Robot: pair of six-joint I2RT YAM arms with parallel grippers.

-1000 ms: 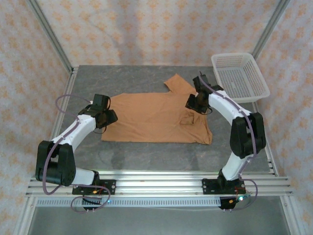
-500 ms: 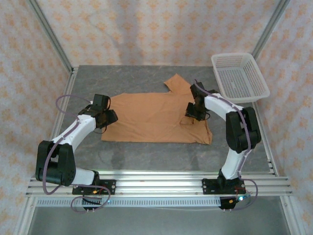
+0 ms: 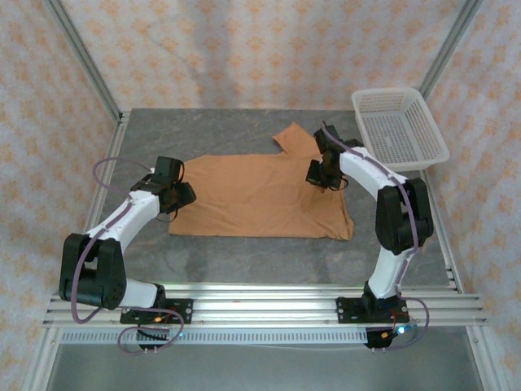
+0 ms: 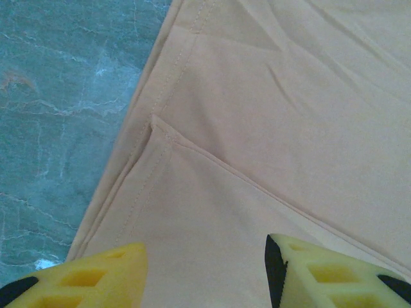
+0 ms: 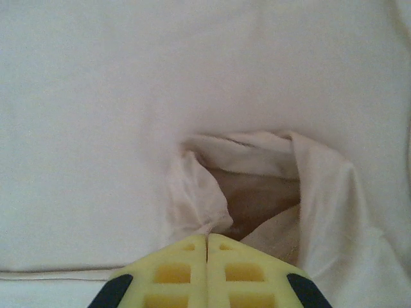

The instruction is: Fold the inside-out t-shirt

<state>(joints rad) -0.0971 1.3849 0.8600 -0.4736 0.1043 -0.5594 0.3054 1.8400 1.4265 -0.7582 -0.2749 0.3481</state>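
The orange-tan t-shirt (image 3: 260, 191) lies spread flat across the middle of the desk (image 3: 244, 248), its body running left to right and one sleeve poking out toward the far right corner. The right fingers (image 5: 186, 273) are pressed together on a pinch of the cloth near the shirt's right end, and the fabric is puckered into a small raised tent just ahead of them. The left fingers (image 4: 321, 273) stand apart, low over the shirt's left edge beside a stitched seam, gripping nothing. To me this looks like the start of a fold: one side is caught and the other isn't yet. The next move likely calls for the right fingers to open and keep working at the puckered cloth near the right end, while the shirt stays flat. The white basket (image 3: 368, 130) at the far right corner of the desk has nothing in it that I can see.
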